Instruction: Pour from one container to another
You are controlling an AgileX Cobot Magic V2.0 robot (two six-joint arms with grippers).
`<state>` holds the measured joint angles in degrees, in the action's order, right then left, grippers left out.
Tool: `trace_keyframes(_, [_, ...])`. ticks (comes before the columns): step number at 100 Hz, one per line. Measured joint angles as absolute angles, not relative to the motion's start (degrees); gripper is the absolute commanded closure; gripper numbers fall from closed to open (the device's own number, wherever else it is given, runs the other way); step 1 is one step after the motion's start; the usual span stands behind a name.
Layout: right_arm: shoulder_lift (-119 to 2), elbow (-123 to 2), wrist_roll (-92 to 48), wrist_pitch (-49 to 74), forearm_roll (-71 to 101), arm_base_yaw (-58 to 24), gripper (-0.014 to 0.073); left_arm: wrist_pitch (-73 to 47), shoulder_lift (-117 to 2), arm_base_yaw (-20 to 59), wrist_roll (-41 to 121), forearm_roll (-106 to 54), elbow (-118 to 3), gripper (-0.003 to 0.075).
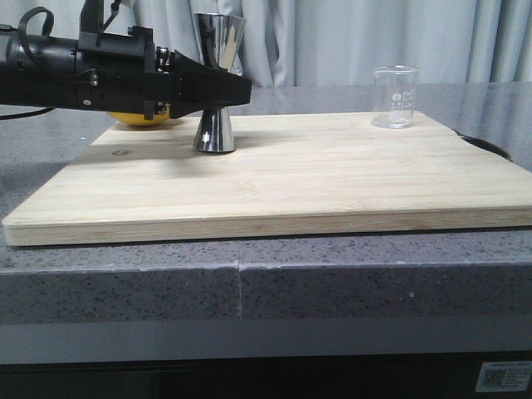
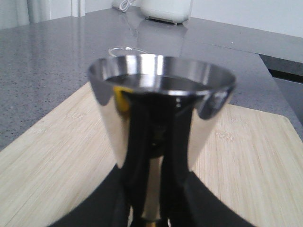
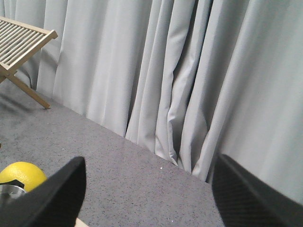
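The steel double jigger (image 1: 215, 131) stands upright at the back left of the wooden board (image 1: 332, 183). My left gripper (image 1: 226, 90) reaches in from the left and is shut on its narrow waist. In the left wrist view the jigger (image 2: 161, 109) fills the middle, with black fingers (image 2: 102, 198) pressed against both sides of it. The clear glass beaker (image 1: 394, 97) stands alone at the board's back right, and its rim (image 2: 120, 49) peeks out behind the jigger. My right gripper (image 3: 149, 189) is open with nothing between its fingers, facing the curtain; it is out of the front view.
A yellow lemon (image 1: 137, 119) lies behind the left arm, next to the jigger, and shows again in the right wrist view (image 3: 21, 172). A wooden rack (image 3: 19, 42) stands by the curtain. A white appliance (image 2: 165, 9) sits far across the grey counter (image 1: 116, 283).
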<state>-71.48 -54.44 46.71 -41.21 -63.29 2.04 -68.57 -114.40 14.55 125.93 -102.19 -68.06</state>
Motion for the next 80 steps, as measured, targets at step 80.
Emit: trace_keyframes(80, [-71.48,-54.44,46.71,-41.21,-63.29,2.04,0.0092,-68.04,-114.59,14.55,125.71,-100.95,-68.06,0.0546])
